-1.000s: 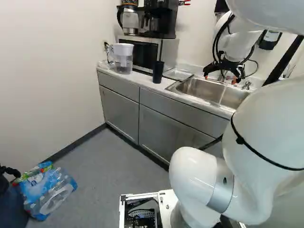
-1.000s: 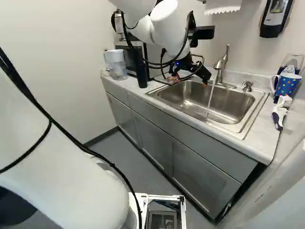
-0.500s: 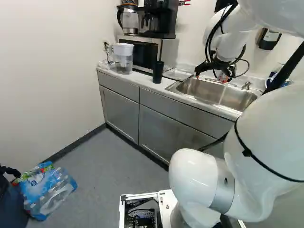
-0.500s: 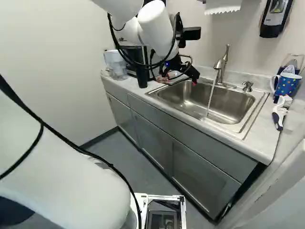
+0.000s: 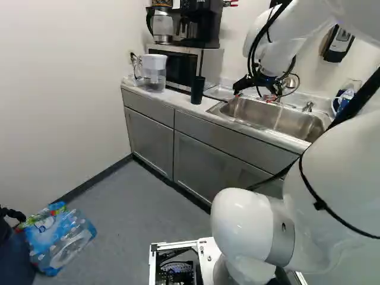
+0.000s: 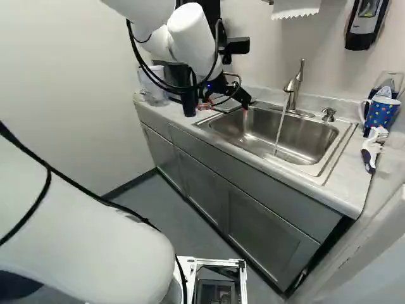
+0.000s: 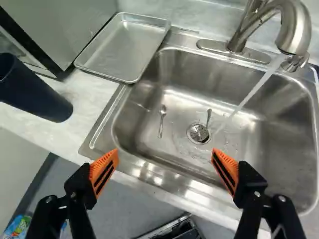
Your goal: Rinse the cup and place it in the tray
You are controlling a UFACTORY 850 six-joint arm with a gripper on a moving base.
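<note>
Upper middle of the right base view: the black two-fingered end effector is wide open near the tall black cup.

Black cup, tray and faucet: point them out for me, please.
Black cup (image 7: 39, 95), wrist view, on its side wall.
Tray (image 7: 123, 47), wrist view, on its bare bottom.
Faucet (image 7: 296, 32), wrist view, on its spout head.

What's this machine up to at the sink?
A white robot arm has its pincer open near the sink, gripping nothing. Water runs from the faucet into the sink. The black tumbler stands on the counter, near the metal tray but not in it.
</note>
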